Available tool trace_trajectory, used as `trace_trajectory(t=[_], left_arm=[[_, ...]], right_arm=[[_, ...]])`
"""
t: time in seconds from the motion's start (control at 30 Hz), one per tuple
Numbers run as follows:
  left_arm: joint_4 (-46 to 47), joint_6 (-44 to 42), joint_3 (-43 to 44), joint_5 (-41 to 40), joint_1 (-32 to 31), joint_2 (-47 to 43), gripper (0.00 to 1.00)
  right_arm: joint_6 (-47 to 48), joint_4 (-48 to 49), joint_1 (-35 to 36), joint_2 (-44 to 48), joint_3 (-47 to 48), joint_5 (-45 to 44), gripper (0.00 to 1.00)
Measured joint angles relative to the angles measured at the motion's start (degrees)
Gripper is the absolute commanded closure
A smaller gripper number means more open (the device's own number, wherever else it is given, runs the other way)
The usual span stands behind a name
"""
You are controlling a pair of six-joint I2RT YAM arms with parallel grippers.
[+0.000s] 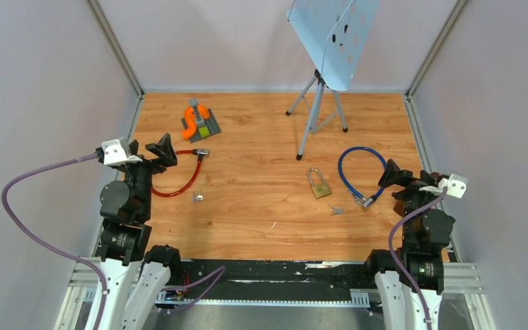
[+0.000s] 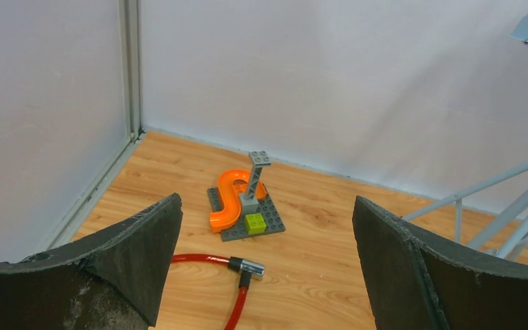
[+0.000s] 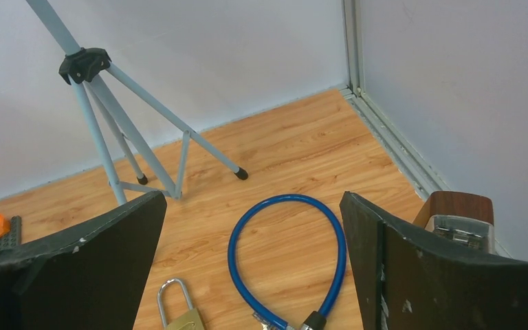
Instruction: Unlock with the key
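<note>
Key [image 1: 336, 210] and padlock [image 1: 320, 184] both lie loose on the table [image 1: 261, 137], right of its middle, the key just beside the padlock at about its 5 o'clock and not touching it. The padlock lies flat with its shackle toward 12 o'clock, and the shackle looks seated on both sides, so I judge it locked. A blue cable lock [image 1: 339, 167] curls at the padlock's 3 o'clock, its ends near the key. Far over at 9 o'clock a second key [image 1: 197, 197], or what looks like one, lies beside a red cable lock [image 1: 191, 180], with toy bricks [image 1: 199, 122] beyond it toward 12 o'clock. A stand [image 1: 318, 74] on three legs rises at the padlock's 12 o'clock. The left arm [image 1: 120, 199] sits at the table's 9 o'clock edge and the right arm [image 1: 426, 227] at its 3 o'clock edge, each with its jaws spread wide and nothing between them; the right wrist view shows the blue loop and the padlock's shackle through the gap, well below the fingers. By my reading nothing of the task is done: no key is picked up, none is in a keyhole, no lock is steadied. All of it is left, namely taking a key, holding a lock, inserting, turning, and freeing the shackle or cable
</note>
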State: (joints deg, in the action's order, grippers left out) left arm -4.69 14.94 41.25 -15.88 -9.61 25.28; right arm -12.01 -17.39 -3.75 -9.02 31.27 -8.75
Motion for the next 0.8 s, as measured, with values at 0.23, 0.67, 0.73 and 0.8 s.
trace_trajectory(t=[0.23,0.67,0.73,0.8], left_arm=[[-1.31,0.42,1.73,-0.13,0.0,0.59,0.0],[-6.23,2.32,4.15,-0.79,0.02,1.79,0.0],[-7.06,2.38,4.22,-0.76,0.0,1.86,0.0],[-7.56,2.4,4.24,-0.81,0.02,1.73,0.0]], right_arm=[[-3.52,-5.29,0.0,-8.13,4.79,2.05,0.0],[-11.61,-14.6,-0.09,-30.97,9.49,4.57,0.0],[-12.79,-15.56,-0.09,-34.93,10.27,4.63,0.0],[-14.64,-16.65,-0.09,-39.45,10.86,4.5,0.0]])
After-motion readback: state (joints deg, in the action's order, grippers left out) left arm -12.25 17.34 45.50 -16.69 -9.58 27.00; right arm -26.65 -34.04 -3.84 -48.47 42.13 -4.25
